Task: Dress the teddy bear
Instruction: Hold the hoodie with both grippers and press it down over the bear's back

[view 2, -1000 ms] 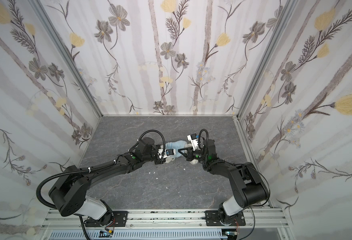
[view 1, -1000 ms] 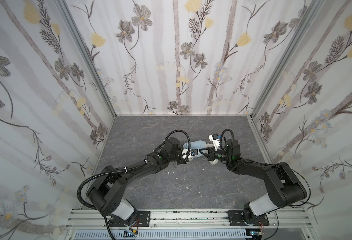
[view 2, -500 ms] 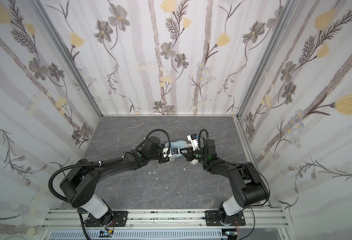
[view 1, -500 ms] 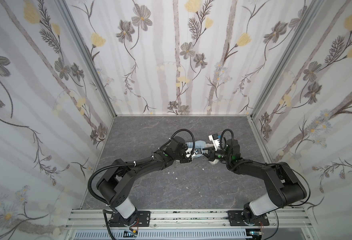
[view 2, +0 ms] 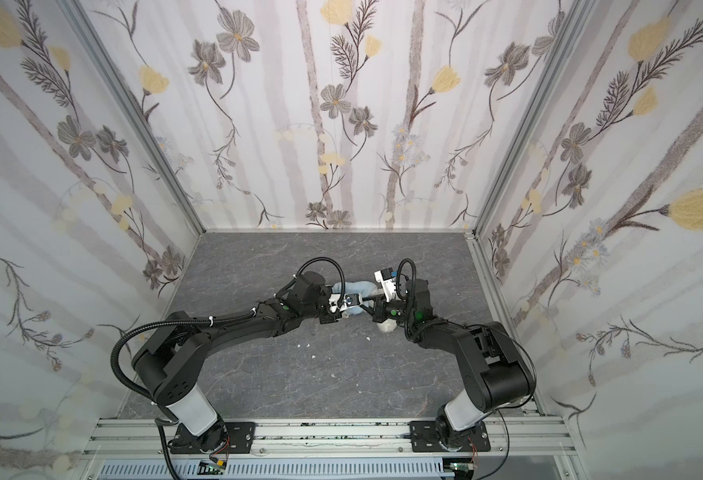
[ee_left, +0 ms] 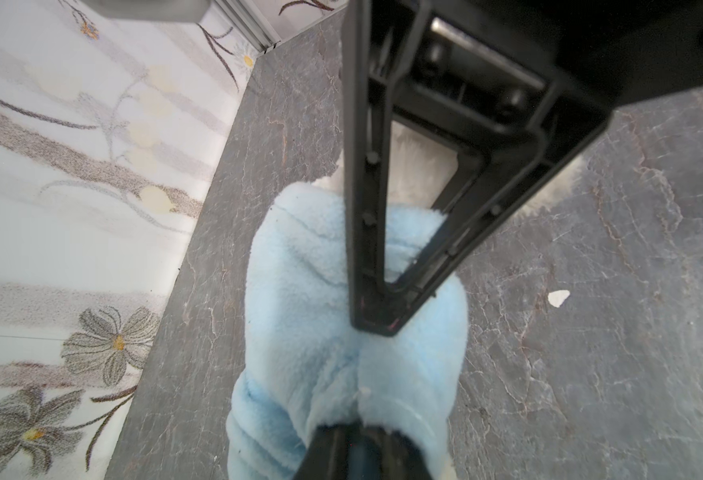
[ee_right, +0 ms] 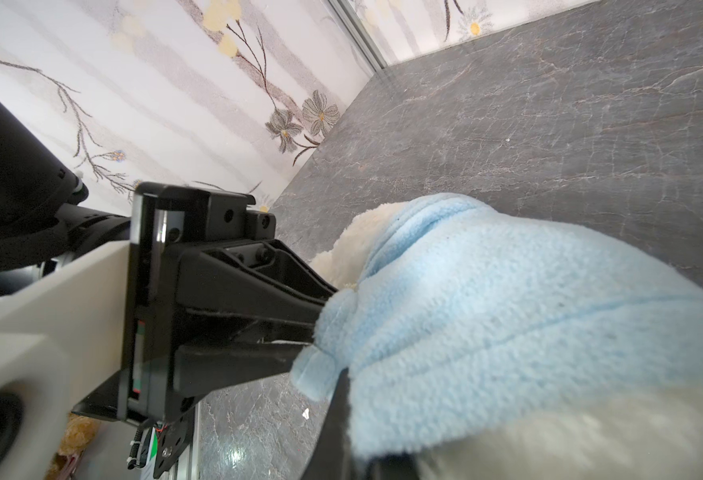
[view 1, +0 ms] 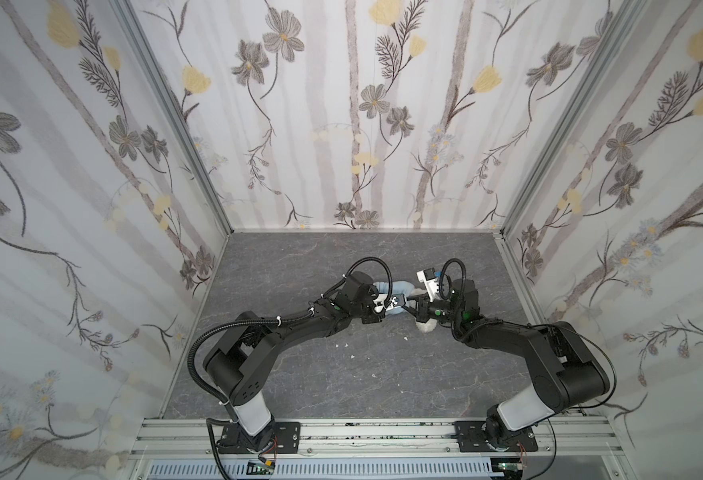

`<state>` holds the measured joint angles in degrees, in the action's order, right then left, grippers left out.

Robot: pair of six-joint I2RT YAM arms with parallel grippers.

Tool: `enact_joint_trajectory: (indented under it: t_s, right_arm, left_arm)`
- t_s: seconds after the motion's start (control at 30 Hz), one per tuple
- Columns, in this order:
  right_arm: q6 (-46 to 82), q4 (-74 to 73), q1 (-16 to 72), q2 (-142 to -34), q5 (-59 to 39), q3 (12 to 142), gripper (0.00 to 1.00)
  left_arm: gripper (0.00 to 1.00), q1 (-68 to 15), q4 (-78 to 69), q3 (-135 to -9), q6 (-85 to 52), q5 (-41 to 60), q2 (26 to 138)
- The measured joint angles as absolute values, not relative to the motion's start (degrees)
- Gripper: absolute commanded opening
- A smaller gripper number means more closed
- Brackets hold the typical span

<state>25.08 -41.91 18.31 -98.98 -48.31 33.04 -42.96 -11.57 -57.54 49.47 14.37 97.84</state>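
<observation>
Closest in, the right gripper [ee_left: 376, 326] has its tips pressed together on a fold of the light-blue hoodie [ee_right: 507, 311]. The left gripper [ee_right: 316, 326] reaches into the fleece edge with only one of its tips buried (I cannot tell whether they pinch or stand loose). The teddy bear [ee_right: 354, 241] lies between them, mid-table toward the back, with white fur showing beyond the fleece. The step looks like drawing the hoodie down over the body. I would anchor one side and pull the other in short tugs along the bear, gripping fleece only, not fur, so the toy does not slide. Beyond, the dark marbled table [view 1: 341, 386] carries a few white crumbs [view 1: 353, 356]; floral wallpaper walls [view 1: 362, 104] close three sides
</observation>
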Motion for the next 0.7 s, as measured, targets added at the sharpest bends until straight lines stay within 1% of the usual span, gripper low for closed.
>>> enact_joint_trajectory:
  t_s: [0.1, 0.3, 0.5, 0.7]
  right_arm:
    - [26.81, -42.83, 18.31, -98.98, -48.73, 32.47, 0.0]
    - [30.87, -46.63, 18.57, -98.98, -48.73, 30.98, 0.0]
    - [38.0, -53.28, 18.85, -98.96, -47.29, 28.08, 0.0]
    - [46.52, -62.33, 20.38, -100.44, -42.78, 25.21, 0.0]
  left_arm:
    - [0.25, -42.96, -11.75, -57.54, 49.45, 15.81, 97.89]
    - [0.29, -42.81, -11.84, -57.84, 49.23, 18.2, 98.35]
    - [0.28, -42.54, -12.8, -58.33, 49.08, 20.95, 99.79]
    - [0.26, -42.13, -13.76, -59.72, 47.97, 23.03, 102.35]
